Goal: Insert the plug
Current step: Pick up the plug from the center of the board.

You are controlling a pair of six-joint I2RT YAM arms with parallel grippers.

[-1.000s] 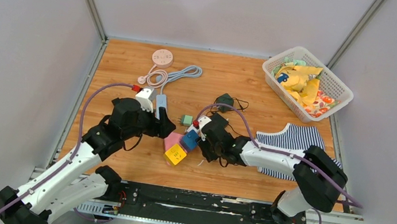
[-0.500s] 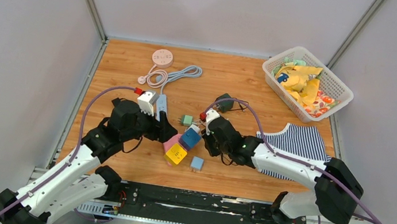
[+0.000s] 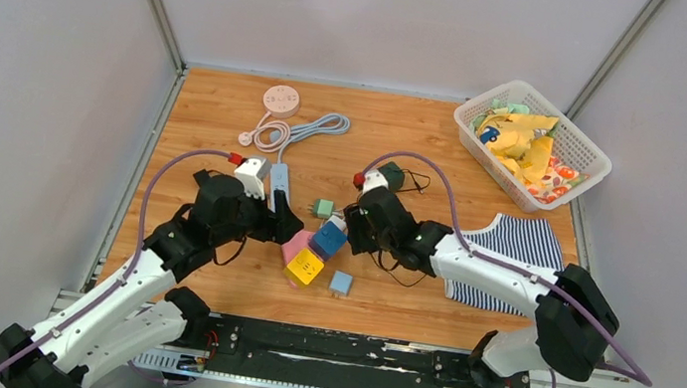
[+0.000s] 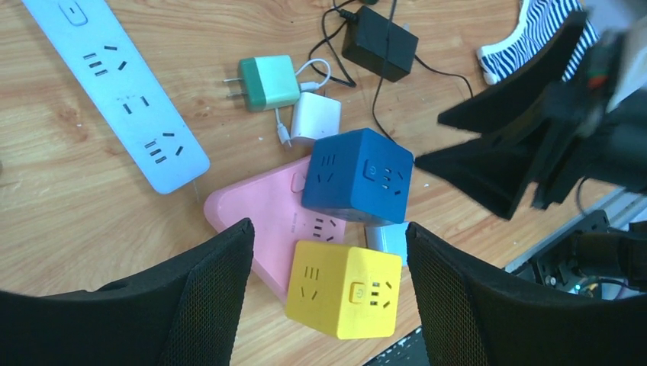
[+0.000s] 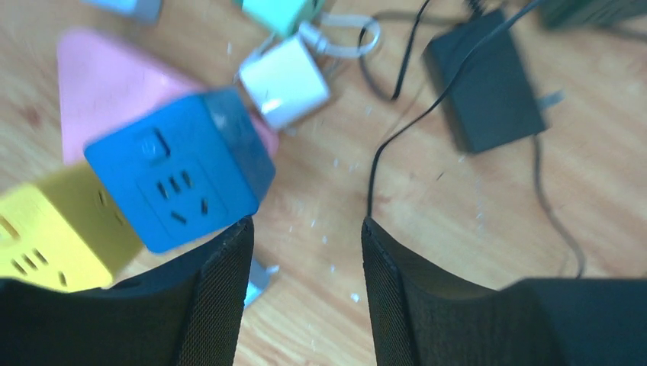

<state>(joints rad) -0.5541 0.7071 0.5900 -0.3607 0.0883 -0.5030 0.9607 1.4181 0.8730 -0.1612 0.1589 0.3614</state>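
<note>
Flanking the blue cube socket (image 4: 357, 177), the left claw (image 4: 328, 232) gapes wide and the right claw (image 5: 305, 229) narrower, both empty.

Right wrist view: smeared throughout; slots on the blue cube (image 5: 179, 179) read soft.
Yellow cube (image 5: 53, 229): cut by the left edge there, its lower part behind a finger.
Green plug (image 5: 282, 11): only a corner shows at the top edge.
White plug (image 4: 317, 116): pins out of sight.
Pale blue block (image 4: 389, 238): partly hidden behind a finger.
Pink socket (image 4: 255, 213): its right part is under both cubes.
White power strip (image 4: 122, 99): far end runs off the top.
Right claw (image 4: 429, 139): blurred, cut by the right edge.
Basket (image 3: 594, 147): contents look like yellow and patterned cloth.
</note>
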